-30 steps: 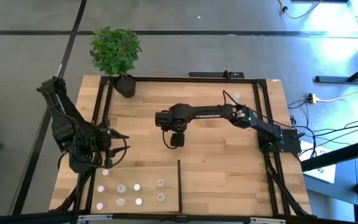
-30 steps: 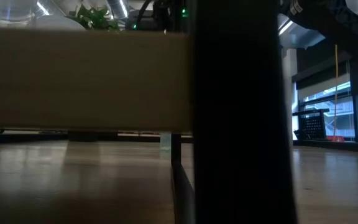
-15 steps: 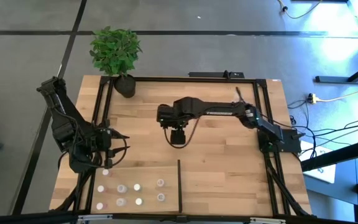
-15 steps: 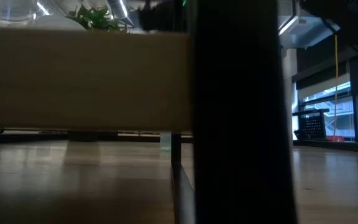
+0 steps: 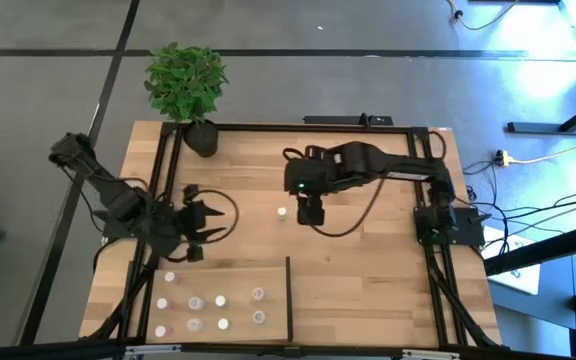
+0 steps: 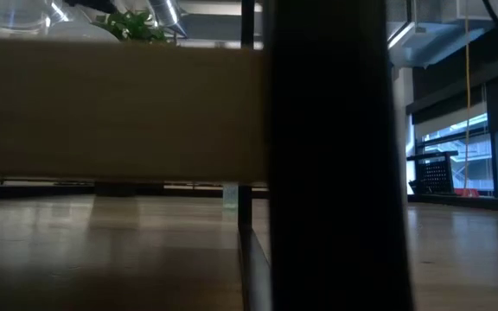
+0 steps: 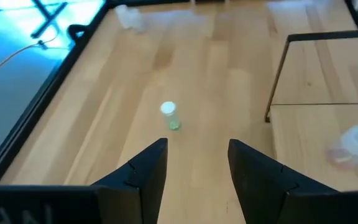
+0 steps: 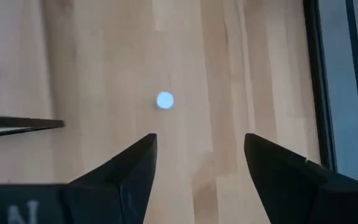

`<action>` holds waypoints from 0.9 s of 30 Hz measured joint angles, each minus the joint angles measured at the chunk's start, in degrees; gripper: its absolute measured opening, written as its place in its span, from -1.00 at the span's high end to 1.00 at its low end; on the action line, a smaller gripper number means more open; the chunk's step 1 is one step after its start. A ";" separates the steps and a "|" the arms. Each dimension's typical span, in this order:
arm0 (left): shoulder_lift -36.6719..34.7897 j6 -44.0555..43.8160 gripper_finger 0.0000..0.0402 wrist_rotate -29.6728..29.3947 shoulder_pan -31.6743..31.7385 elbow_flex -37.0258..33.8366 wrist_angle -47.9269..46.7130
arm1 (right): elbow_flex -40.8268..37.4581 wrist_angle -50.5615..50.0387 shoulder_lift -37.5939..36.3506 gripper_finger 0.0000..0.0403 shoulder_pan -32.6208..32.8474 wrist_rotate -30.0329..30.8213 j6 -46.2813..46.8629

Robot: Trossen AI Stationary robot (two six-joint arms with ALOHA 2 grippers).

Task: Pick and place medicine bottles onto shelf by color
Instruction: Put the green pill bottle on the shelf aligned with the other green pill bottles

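One small bottle (image 5: 281, 213) stands alone mid-desk (image 5: 368, 270), well apart from the sorted bottles on the shelf (image 5: 268, 275), flanked by the right gripper (image 5: 311, 212), jaws spread and empty, and the left gripper (image 5: 204, 222), jaws parted and empty, evidently awaiting pickup.

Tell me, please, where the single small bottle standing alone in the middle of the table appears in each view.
High view: the lone bottle stands mid-table, just left of the right gripper.
Low view: the bottle shows small and pale green, just below the board's edge.
Left wrist view: the bottle is ahead of the fingers.
Right wrist view: its white top is seen from above.
Shared landmark: the black divider bar.
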 joint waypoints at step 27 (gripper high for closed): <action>21.99 28.93 0.19 35.03 33.07 0.00 27.57 | -0.02 -5.51 -8.51 -0.21 7.78 7.31 0.13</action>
